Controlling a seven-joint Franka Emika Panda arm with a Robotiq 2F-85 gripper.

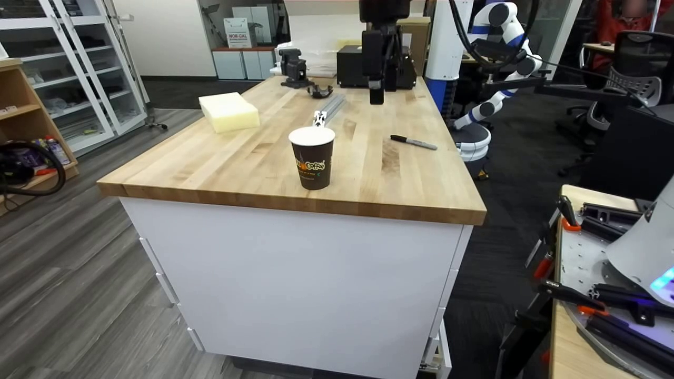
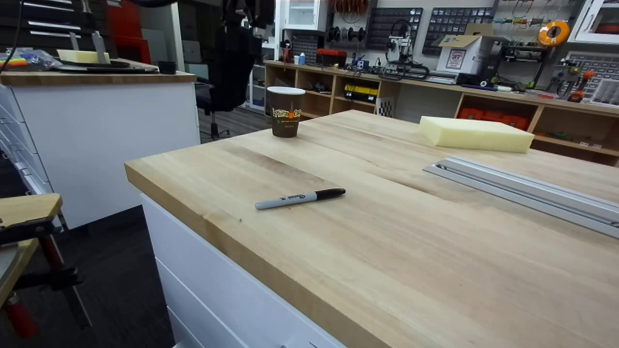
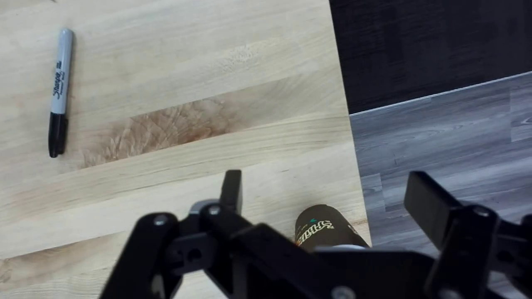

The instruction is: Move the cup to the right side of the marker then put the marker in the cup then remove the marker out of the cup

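Observation:
The dark brown paper cup with a white rim and printed lettering stands upright near the table edge. It shows in both exterior views (image 1: 313, 166) (image 2: 286, 115) and in the wrist view (image 3: 328, 228), where its rim is mostly hidden by the gripper. The grey marker with a black cap lies flat on the table, apart from the cup, in both exterior views (image 1: 413, 142) (image 2: 300, 198) and at the left of the wrist view (image 3: 61, 89). My gripper (image 1: 376, 97) is open and empty, raised above the table. In the wrist view its fingers (image 3: 324, 185) stand wide apart, with the cup below.
The wooden table (image 1: 253, 179) ends close beside the cup. A pale yellow foam block (image 1: 230, 113) (image 2: 476, 134) lies on it. A silver metal rail (image 1: 331, 108) (image 2: 522, 193) lies behind the cup. A black vise-like device (image 1: 295, 68) and a black box (image 1: 350, 66) stand farther back.

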